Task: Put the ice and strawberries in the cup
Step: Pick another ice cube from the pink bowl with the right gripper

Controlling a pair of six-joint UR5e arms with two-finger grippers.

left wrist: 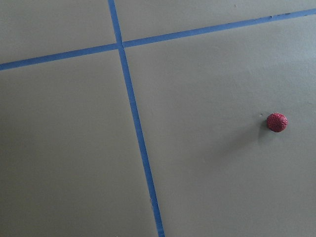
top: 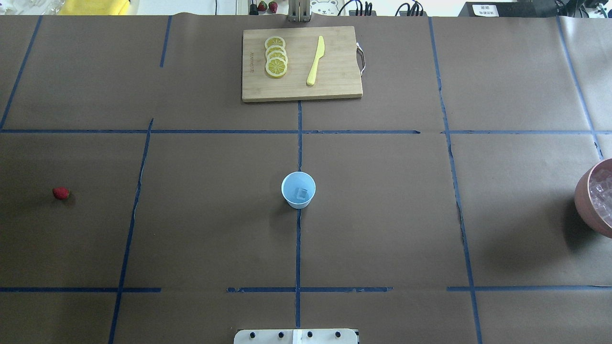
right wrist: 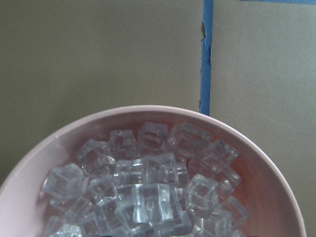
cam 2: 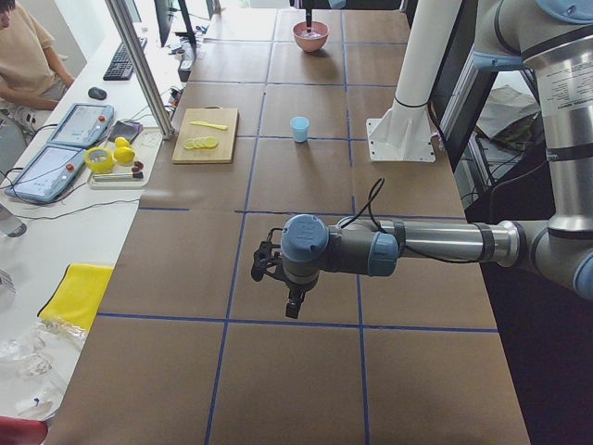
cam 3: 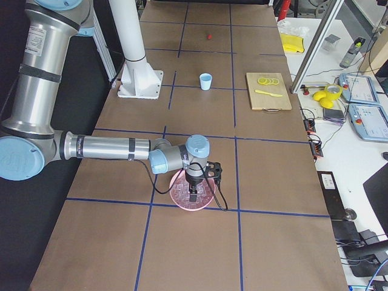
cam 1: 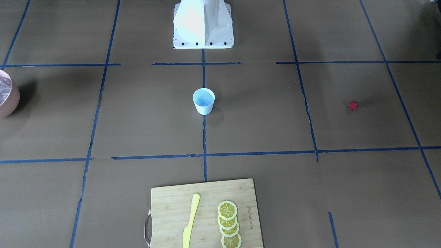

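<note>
The white cup (top: 299,190) with a pale blue inside stands upright at the table's middle, with one ice cube (top: 302,193) in it. The cup also shows in the front view (cam 1: 203,100). The dark-red strawberry (top: 60,193) lies alone on the table's left part and shows in the left wrist view (left wrist: 277,122). Several ice cubes (right wrist: 148,197) fill the pinkish bowl (right wrist: 148,111) at the right edge (top: 595,200). My left gripper (cam 2: 293,306) hangs above the table. My right gripper (cam 3: 193,195) hangs over the bowl. The right one is open, but I cannot tell whether the left one is open or shut.
A wooden cutting board (top: 334,86) at the far middle carries several lemon slices (top: 276,56) and a yellow knife (top: 315,61). The robot's white base (cam 1: 203,24) stands at the near middle. An operator (cam 2: 28,56) sits beside the table's far side.
</note>
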